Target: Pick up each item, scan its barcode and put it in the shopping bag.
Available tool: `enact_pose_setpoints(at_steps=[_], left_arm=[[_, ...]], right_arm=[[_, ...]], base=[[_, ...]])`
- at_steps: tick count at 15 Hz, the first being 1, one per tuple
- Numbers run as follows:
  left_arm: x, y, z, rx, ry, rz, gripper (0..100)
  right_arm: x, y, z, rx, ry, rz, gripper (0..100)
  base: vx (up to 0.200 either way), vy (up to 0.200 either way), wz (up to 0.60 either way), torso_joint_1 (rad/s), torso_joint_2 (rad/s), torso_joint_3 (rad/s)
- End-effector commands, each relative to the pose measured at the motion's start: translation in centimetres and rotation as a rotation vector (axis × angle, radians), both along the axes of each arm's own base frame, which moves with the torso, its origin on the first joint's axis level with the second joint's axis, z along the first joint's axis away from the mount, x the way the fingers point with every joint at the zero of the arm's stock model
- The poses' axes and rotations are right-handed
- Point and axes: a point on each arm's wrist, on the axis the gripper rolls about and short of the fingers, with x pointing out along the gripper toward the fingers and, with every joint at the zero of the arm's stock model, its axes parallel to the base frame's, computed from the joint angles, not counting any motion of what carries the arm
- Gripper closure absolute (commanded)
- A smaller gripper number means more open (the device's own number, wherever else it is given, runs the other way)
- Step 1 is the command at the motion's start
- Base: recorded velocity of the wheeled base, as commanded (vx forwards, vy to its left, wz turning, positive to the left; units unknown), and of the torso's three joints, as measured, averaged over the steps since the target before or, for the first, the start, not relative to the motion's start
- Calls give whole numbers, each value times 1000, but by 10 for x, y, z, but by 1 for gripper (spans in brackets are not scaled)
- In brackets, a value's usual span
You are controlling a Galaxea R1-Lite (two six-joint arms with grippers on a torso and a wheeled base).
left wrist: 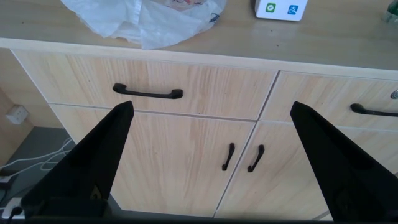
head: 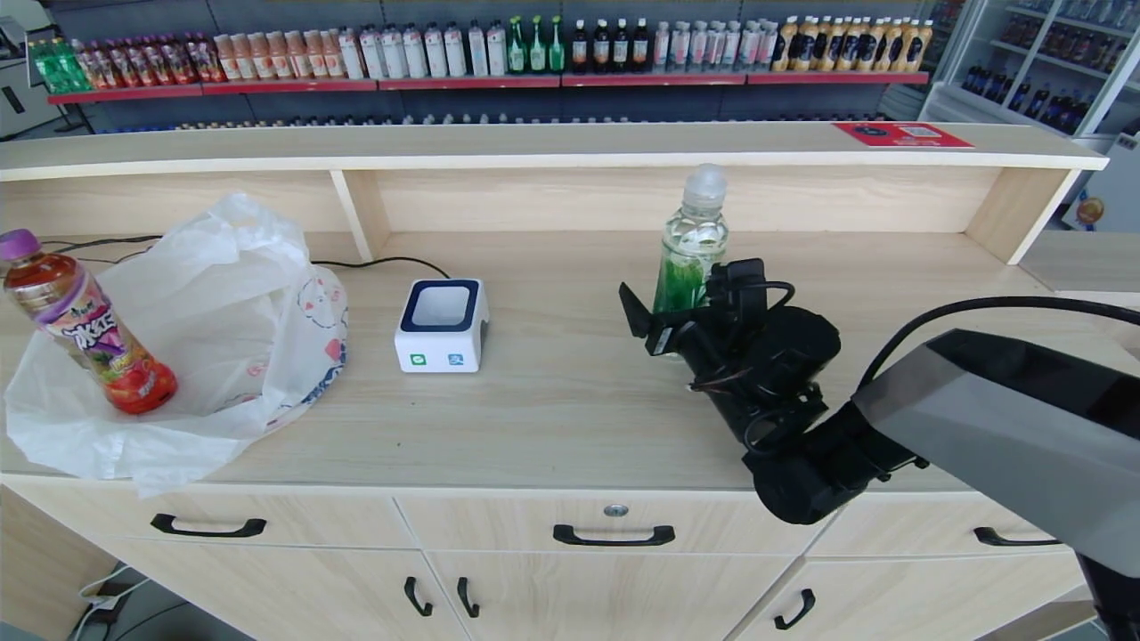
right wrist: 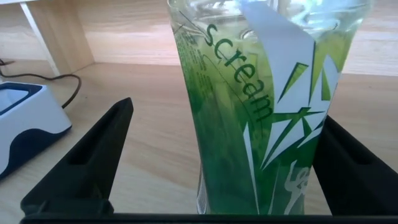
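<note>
Right arm (head: 784,392) lies low over counter (head: 552,401), pincer (right wrist: 228,112) apart astride upright green bottle (head: 693,236).

Green bottle (head: 693,240) base behind right pincer (head: 670,312)

Counter (head: 552,401): bag (head: 240,294) at left, with a tilted bottle (head: 89,329) in it; scanner (head: 442,325) at centre; second bottle (head: 693,240) at right, between the spread fingers of the right gripper (head: 674,301).

A light wooden counter (head: 570,418) with black-handled drawers (head: 534,525) is backed by red-edged shelves (head: 472,83) stocked with rows of bottled drinks (head: 623,44).
</note>
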Motion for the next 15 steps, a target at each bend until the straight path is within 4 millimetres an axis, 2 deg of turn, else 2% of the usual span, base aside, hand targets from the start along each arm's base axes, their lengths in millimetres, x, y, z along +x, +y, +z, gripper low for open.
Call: enact_pose_setpoints(at_steps=[1,15], left_arm=[[0,0,0,0,0,0,0],[0,0,0,0,0,0,0]], right_arm=[[3,1,11,9,-21,-1,0],[14,-9,9,-22,15,-69,0]], base=[[0,0,0,0,0,0],[0,0,0,0,0,0]])
